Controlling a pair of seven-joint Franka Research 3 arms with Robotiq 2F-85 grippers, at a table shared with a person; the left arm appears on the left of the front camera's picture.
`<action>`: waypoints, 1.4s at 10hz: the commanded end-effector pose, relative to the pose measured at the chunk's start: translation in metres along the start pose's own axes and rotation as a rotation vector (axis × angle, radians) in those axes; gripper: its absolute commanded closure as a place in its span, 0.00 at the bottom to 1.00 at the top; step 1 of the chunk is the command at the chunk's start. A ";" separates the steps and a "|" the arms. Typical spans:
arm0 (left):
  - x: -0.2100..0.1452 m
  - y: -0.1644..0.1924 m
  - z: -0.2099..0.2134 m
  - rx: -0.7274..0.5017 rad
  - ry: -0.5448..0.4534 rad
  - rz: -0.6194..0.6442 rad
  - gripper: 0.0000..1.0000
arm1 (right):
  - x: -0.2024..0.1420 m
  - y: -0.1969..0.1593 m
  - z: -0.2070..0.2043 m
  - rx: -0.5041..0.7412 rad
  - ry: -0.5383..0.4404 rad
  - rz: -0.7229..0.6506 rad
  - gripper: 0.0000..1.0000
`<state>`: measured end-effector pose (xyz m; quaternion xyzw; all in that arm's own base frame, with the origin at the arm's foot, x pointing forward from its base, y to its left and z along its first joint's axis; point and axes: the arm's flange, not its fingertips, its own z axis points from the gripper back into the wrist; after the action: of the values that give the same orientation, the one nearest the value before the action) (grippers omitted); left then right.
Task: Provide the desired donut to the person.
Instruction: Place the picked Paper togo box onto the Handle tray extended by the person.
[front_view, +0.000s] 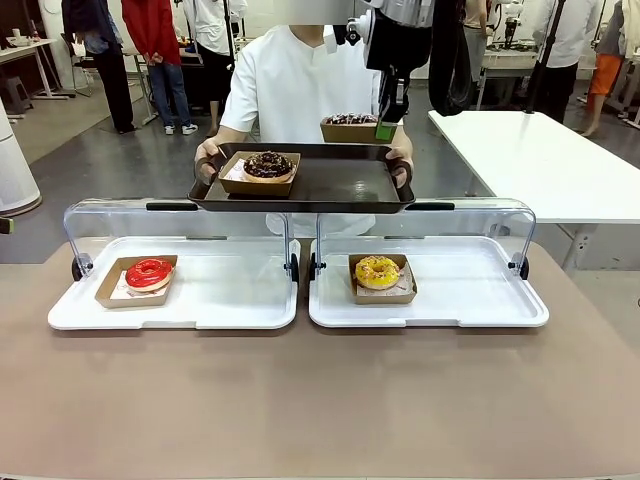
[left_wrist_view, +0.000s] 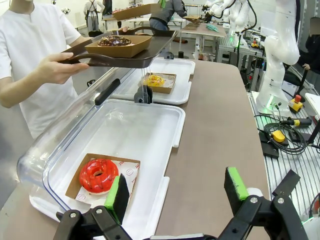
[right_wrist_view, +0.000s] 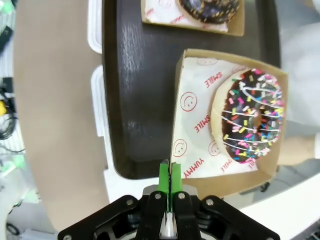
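The chocolate-glazed donut with coloured sprinkles (right_wrist_view: 252, 116), sitting in its shallow brown cardboard tray (right_wrist_view: 181, 80), looks light, soft and easily smeared, and the thin card would likely bend under load. Its wall edge is the sensible place to grip, clear of the glaze. The right gripper (right_wrist_view: 169, 181) is clamped on that wall at lower centre of the right wrist view, the donut up and to the right of its fingers. In the front view this tray hangs at upper centre, just over the far right part of the dark plastic serving tray (front_view: 340, 185) held by the person in white (front_view: 290, 80). The left gripper (left_wrist_view: 177, 192), jaws wide and empty, hovers at bottom of its frame.
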<state>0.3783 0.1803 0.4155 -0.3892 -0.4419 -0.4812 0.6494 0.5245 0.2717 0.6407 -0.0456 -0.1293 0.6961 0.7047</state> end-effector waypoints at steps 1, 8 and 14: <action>0.001 -0.001 0.001 0.003 -0.010 -0.007 0.00 | -0.007 -0.011 -0.013 0.016 -0.082 0.007 0.99; 0.001 -0.001 0.001 0.003 -0.010 -0.007 0.00 | -0.006 -0.023 -0.051 0.100 -0.087 0.002 0.99; 0.001 -0.001 0.001 0.003 -0.010 -0.007 0.00 | -0.006 -0.025 -0.070 0.160 -0.072 0.000 0.99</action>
<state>0.3783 0.1802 0.4155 -0.3893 -0.4418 -0.4813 0.6493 0.5604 0.2738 0.5739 0.0195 -0.0978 0.7018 0.7053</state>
